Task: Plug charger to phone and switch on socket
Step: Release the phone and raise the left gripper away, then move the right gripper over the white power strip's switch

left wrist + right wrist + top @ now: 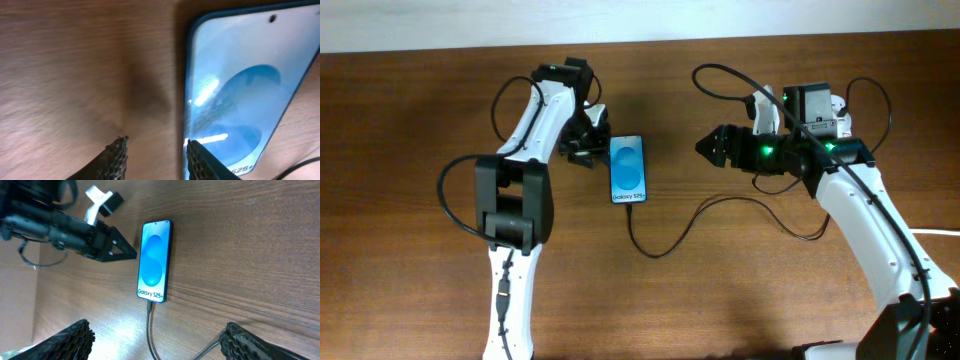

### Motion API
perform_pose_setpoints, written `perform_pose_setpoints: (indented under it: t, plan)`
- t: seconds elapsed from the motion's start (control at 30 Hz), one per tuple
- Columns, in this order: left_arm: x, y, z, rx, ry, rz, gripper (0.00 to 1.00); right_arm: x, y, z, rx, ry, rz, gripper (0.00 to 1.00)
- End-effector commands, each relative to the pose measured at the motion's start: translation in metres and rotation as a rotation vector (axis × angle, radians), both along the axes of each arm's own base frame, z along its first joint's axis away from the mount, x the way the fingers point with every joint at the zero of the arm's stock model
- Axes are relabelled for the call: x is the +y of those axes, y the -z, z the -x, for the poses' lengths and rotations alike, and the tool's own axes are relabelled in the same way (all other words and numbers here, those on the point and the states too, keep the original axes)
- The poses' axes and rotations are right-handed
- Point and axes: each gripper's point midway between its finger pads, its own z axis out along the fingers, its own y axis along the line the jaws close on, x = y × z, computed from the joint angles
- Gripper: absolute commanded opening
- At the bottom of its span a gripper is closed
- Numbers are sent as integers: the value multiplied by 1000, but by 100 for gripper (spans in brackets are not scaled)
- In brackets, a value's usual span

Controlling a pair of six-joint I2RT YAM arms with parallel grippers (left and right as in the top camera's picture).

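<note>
L gripper [155, 150] jaws slightly apart, R gripper [157, 334] jaws spread wide, both arms reaching inward.

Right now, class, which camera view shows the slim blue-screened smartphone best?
The right wrist view: the slim blue-screened smartphone lies whole and large, its bottom lettering readable. Overhead shows the smartphone whole but small; the left wrist view crops the smartphone and blurs it.
</note>
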Motion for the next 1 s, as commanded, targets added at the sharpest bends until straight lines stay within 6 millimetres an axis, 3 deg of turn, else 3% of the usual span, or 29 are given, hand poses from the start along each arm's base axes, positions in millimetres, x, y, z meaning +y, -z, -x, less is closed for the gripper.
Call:
perform_pose_setpoints:
  t: [0.0,0.1,0.13,0.2,0.27,0.3,0.47,0.87,0.97]
  plan:
    - [34,-40,-32,-112,-76,-37,40,-2,-2,-2,-10,-2,13,86]
    - [63,-107,-60,-274,-136,1,18,-2,-2,-2,-11,-2,13,95]
    - [75,-128,-67,-333,-161,3,16,-2,-2,-2,-11,-1,13,97]
    - [101,-168,-74,-433,-213,7,19,-2,-2,-2,-9,-1,13,99]
    - [123,-187,-72,-471,-256,1,29,-2,-2,-2,-9,-1,13,99]
    - [131,-188,-71,-465,-271,-3,100,-2,-2,-2,-9,-1,13,99]
    - [169,-182,-63,-434,-332,-86,99,-2,-1,-1,-3,-1,13,99]
    - [169,-183,-64,-440,-333,-82,99,-4,1,2,-2,-16,26,100]
    - [169,-183,-64,-440,-333,-82,99,-19,6,7,43,16,34,100]
